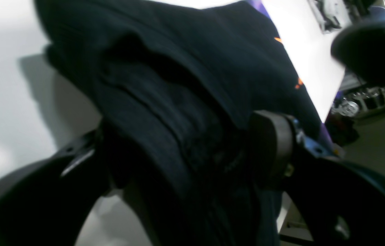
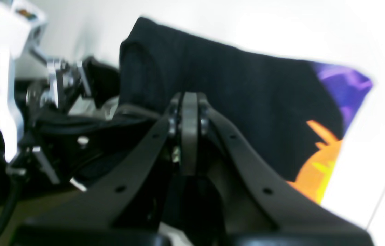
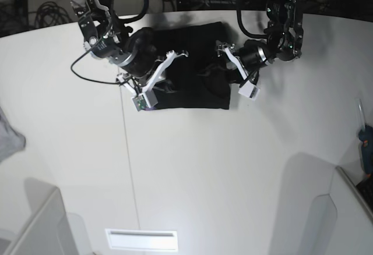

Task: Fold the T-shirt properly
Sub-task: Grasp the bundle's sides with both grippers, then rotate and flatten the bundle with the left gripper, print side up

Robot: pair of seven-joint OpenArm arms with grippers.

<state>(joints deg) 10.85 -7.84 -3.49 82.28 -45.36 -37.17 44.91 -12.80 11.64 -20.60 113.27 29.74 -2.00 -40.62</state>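
Lying folded on the white worktop (image 3: 192,167), toward its far edge: the T-shirt (image 3: 195,71), looking soft, light, limp; left fingers (image 1: 274,143) standing wide around a bunched edge; right fingers (image 2: 189,112) pressed together, empty; gripping stacked edges seeming best.

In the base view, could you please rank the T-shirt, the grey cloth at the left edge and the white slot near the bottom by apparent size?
1. T-shirt, clearly largest.
2. White slot.
3. Grey cloth, cut off by the frame edge, so its rank against the slot is unsure.

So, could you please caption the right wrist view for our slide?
Shut right gripper over the folded black fabric T-shirt on the white table.
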